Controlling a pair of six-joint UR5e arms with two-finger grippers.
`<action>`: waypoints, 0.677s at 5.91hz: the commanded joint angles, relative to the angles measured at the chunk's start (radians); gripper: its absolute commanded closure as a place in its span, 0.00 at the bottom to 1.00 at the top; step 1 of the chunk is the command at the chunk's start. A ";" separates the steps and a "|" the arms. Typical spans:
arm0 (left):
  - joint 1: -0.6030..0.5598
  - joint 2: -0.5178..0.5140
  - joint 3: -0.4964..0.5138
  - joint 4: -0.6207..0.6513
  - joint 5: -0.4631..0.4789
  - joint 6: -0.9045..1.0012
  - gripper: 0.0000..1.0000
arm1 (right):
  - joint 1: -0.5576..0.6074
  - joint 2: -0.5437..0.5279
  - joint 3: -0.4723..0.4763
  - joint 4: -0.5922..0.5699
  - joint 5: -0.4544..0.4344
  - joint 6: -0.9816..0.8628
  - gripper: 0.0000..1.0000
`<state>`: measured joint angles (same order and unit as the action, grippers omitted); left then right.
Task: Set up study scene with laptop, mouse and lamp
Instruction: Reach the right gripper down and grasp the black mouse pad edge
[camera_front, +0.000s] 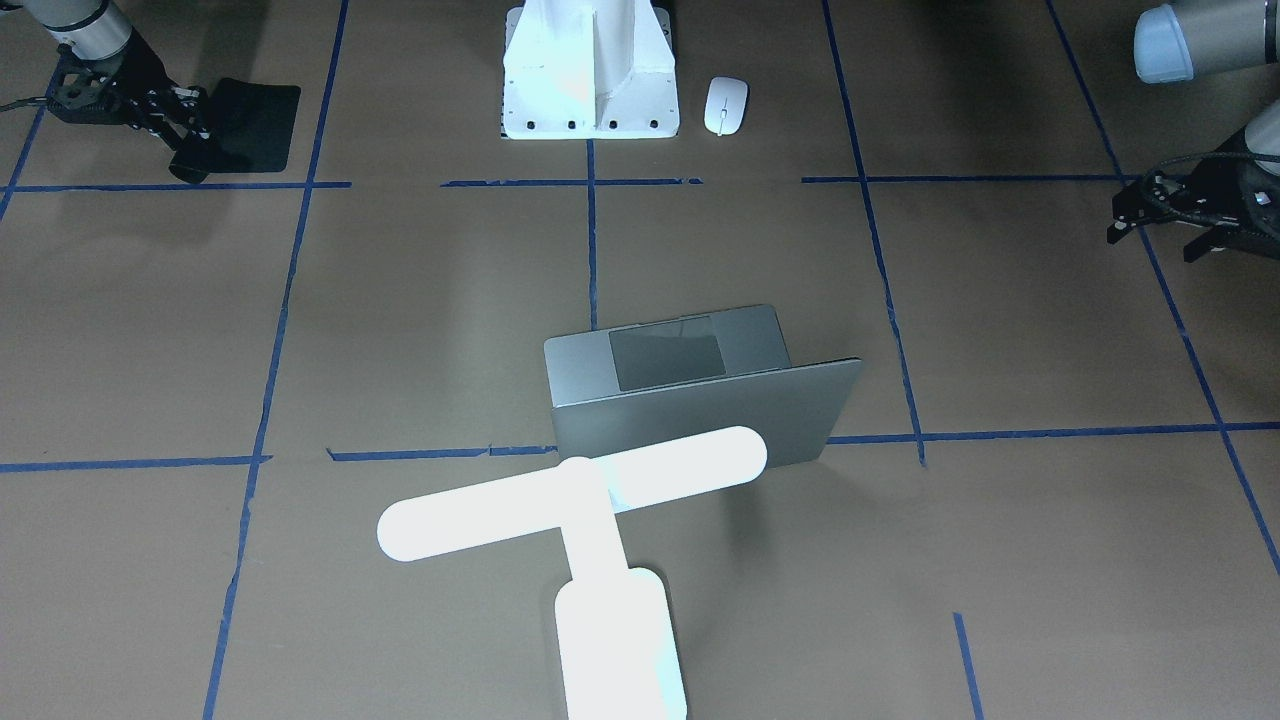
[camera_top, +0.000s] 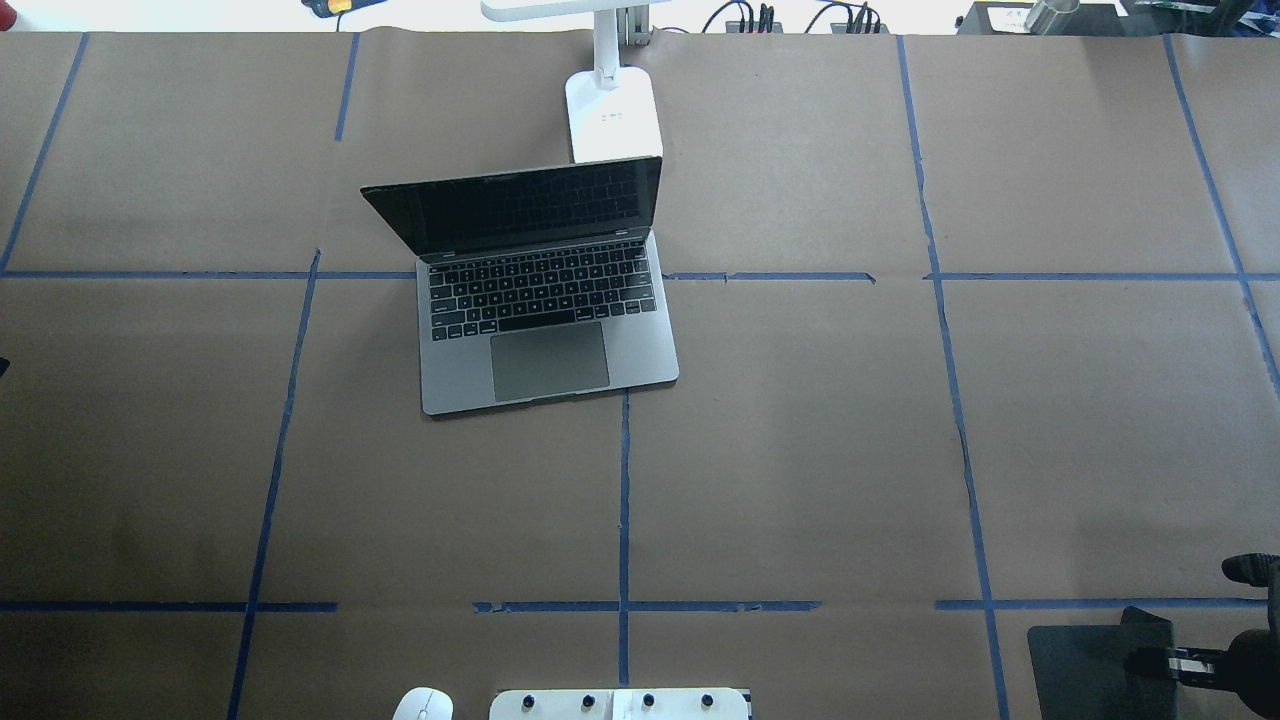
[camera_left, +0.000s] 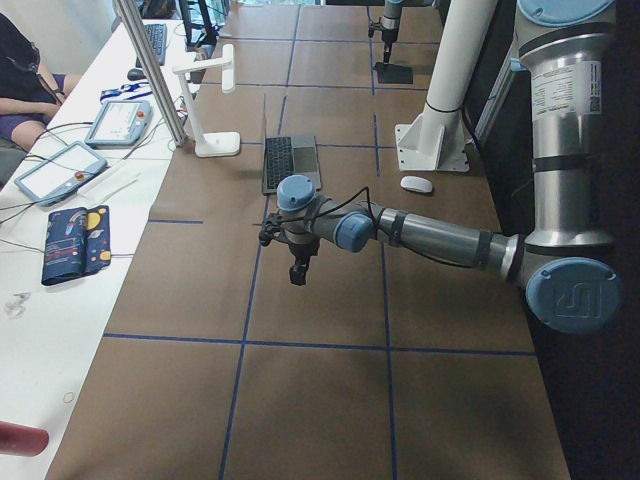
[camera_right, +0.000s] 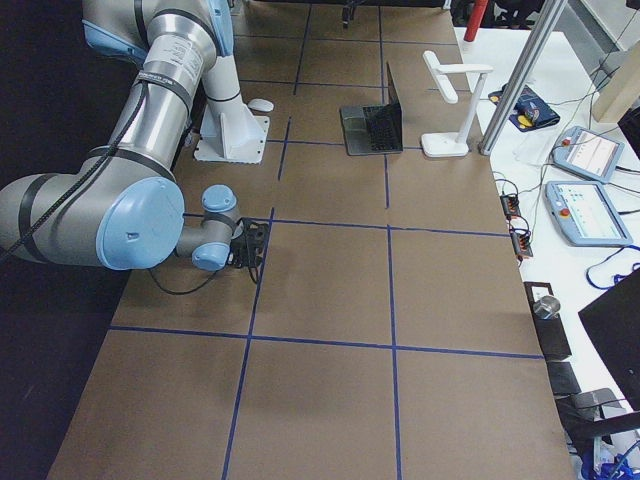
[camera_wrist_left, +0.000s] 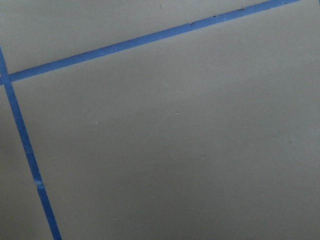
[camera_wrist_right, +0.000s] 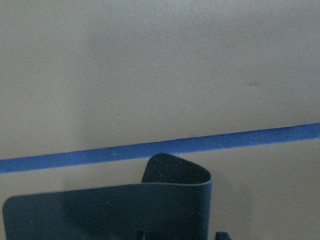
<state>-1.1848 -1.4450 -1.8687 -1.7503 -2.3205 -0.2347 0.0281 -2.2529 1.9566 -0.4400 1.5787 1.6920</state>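
Overhead exterior: the laptop (camera_top: 548, 330) stands open left of centre, with the lamp (camera_top: 612, 115) behind it at the top edge. The black mat (camera_top: 1085, 670) lies lower right, and the right gripper (camera_top: 1165, 660) is closing on its edge. The mouse (camera_top: 422, 705) waits at bottom left. The empty left gripper (camera_front: 1160, 225) stands wide open. Likely next: position the mat, then fetch the mouse.

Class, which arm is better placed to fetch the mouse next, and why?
Probably left. The mouse lies beside the white bracket, toward the left gripper; the right gripper is at the black mat.

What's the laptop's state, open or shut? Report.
Open: the laptop has its screen raised, keyboard and trackpad exposed in the overhead view.
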 joint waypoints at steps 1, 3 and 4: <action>-0.001 0.000 -0.001 0.000 0.000 0.000 0.00 | 0.001 -0.002 -0.002 0.004 -0.003 0.000 0.97; -0.001 0.000 -0.003 0.000 0.000 0.000 0.00 | 0.007 0.004 0.004 0.007 -0.011 0.002 1.00; -0.001 0.000 -0.003 0.000 0.000 0.000 0.00 | 0.053 0.009 0.037 0.007 -0.009 0.000 1.00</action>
<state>-1.1857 -1.4450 -1.8710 -1.7503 -2.3209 -0.2347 0.0485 -2.2480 1.9698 -0.4332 1.5696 1.6930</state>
